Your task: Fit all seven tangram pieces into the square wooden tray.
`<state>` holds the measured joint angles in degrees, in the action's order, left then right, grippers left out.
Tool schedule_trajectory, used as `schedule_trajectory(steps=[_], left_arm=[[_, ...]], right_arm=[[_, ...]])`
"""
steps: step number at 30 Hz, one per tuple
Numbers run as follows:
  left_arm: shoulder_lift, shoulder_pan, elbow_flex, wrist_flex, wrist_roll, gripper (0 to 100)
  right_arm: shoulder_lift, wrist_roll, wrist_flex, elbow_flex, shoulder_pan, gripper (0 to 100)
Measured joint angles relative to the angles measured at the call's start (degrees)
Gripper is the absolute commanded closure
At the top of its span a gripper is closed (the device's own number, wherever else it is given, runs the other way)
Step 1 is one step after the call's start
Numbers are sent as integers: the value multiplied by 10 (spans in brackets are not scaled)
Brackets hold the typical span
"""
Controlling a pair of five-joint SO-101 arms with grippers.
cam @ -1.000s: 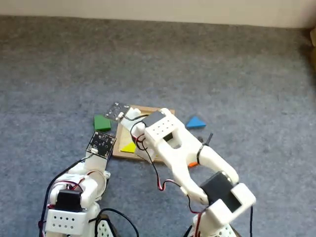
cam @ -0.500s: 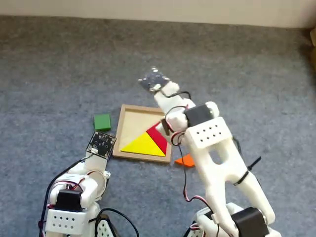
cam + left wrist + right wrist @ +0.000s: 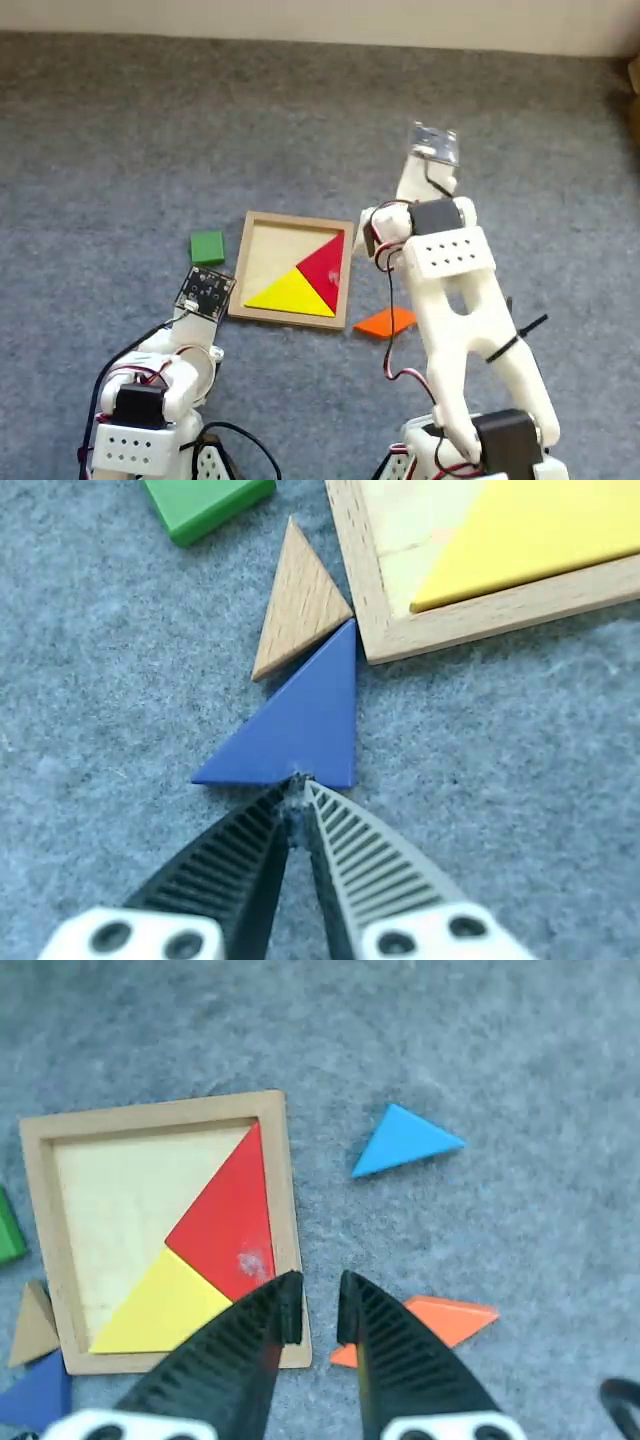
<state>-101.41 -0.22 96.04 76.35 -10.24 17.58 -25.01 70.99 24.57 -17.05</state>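
The square wooden tray [image 3: 250, 265] holds a red triangle [image 3: 325, 263] and a yellow triangle [image 3: 289, 293] side by side. My right gripper [image 3: 318, 1305] hangs high over the tray's edge [image 3: 150, 1115], slightly open and holding nothing. A light blue triangle [image 3: 403, 1141] and an orange piece [image 3: 445, 1322] lie on the carpet beyond the tray's red side. My left gripper [image 3: 298, 792] is shut, its tip touching a dark blue triangle [image 3: 298, 725]. A wood-coloured triangle [image 3: 300, 605] lies between that and the green square [image 3: 203, 500], beside the tray corner [image 3: 385, 630].
Grey carpet covers the whole table. The right arm [image 3: 445, 260] stands tall just right of the tray, with the orange piece [image 3: 385, 321] at its foot. The green square [image 3: 207, 246] sits left of the tray. Open carpet stretches behind the tray.
The right arm has swung up and to the right, off the tray, uncovering the red and yellow triangles in it. The left arm has kept still.
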Motion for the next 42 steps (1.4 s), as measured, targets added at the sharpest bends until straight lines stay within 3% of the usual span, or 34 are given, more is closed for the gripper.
schedule_trajectory(steps=[4, 10, 13, 33, 42], left_arm=[[0, 0, 0, 0, 0, 993], [0, 0, 0, 0, 0, 993], [0, 0, 0, 0, 0, 993], [0, 0, 0, 0, 0, 993], [0, 0, 0, 0, 0, 993]], right_arm=[[-48, -69, 0, 0, -2, 908], [-114, -122, 0, 0, 0, 684], [-130, -151, 22, -1, 0, 631], [-298, -185, 28, -4, -40, 632], [-307, -185, 28, -10, -41, 808]])
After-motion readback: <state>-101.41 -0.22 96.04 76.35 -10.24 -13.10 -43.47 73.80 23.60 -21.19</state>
